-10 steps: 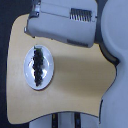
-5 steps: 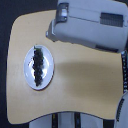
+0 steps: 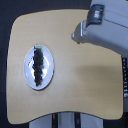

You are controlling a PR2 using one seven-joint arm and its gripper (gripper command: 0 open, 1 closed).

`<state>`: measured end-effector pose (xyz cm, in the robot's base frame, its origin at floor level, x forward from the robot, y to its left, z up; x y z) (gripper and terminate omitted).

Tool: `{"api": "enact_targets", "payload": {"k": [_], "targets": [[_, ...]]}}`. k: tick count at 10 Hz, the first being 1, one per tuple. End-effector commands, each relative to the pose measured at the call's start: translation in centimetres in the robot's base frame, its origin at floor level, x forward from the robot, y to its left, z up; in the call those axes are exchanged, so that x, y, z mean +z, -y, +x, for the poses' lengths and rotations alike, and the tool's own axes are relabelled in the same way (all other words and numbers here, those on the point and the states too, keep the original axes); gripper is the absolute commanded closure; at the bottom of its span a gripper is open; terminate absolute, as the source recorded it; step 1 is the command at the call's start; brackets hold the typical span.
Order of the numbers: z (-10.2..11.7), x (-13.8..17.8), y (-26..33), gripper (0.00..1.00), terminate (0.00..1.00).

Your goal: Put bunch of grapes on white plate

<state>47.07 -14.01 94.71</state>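
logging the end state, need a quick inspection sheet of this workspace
surface: tan table, rounded corners, mostly bare
job's things: grapes lie on the plate, at the exterior view's left
clutter: nothing seen
grippers: tool at the top of the exterior view's right, over the table, apart from the plate; too blurred to tell whether open or shut
cables: nothing seen
surroundings: dark floor around the table, pale strips below its near edge
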Motion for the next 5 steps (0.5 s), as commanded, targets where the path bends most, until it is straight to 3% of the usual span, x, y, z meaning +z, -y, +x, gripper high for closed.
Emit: {"api": "enact_targets", "payload": {"k": [1,4,5], "targets": [[0.6,1.2,9.5,0.0,0.0],[-0.4,1.0,10.3,0.0,0.0],[-0.4,0.7,10.7,0.0,1.0]]}}
